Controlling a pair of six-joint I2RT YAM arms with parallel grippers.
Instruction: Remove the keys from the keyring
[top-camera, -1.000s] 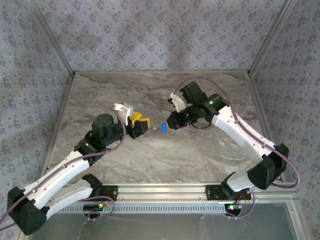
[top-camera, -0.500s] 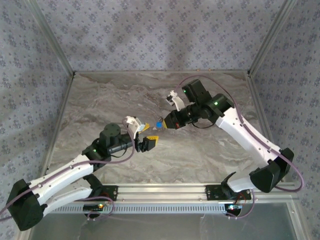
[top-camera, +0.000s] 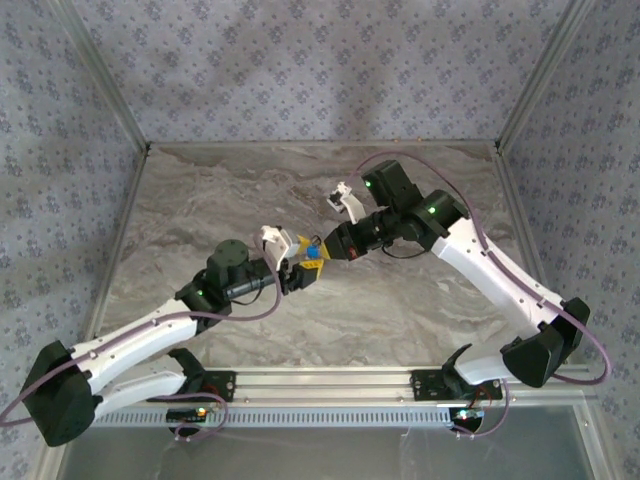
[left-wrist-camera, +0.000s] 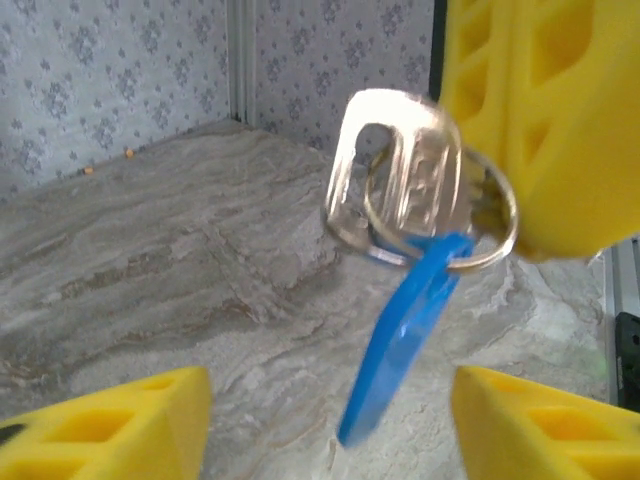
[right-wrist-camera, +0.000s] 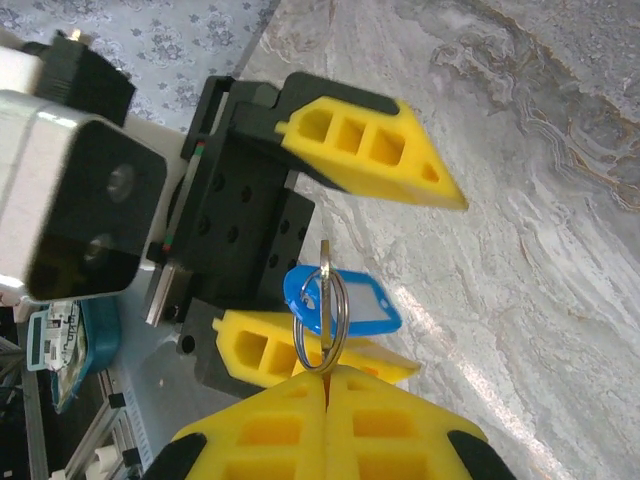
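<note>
From above and behind the arm bases (top-camera: 195, 385), the top camera looks down over the whole table (top-camera: 200, 190), far enough off that the keys (top-camera: 313, 250) are a blue speck at its middle. The left wrist camera peers from very close between the spread fingers of the left gripper (left-wrist-camera: 330, 385) toward a wall corner (left-wrist-camera: 238, 60). The right wrist camera looks along the pinched tips of the right gripper (right-wrist-camera: 327, 385) straight back at it, and all three share those keys.

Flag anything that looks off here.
Nothing stands out. The right claw is shut on the keys, holding them above the table with the blue tag dangling. The left claw is open, a finger on each side of the bunch. Nothing looks bent or dropped.
</note>
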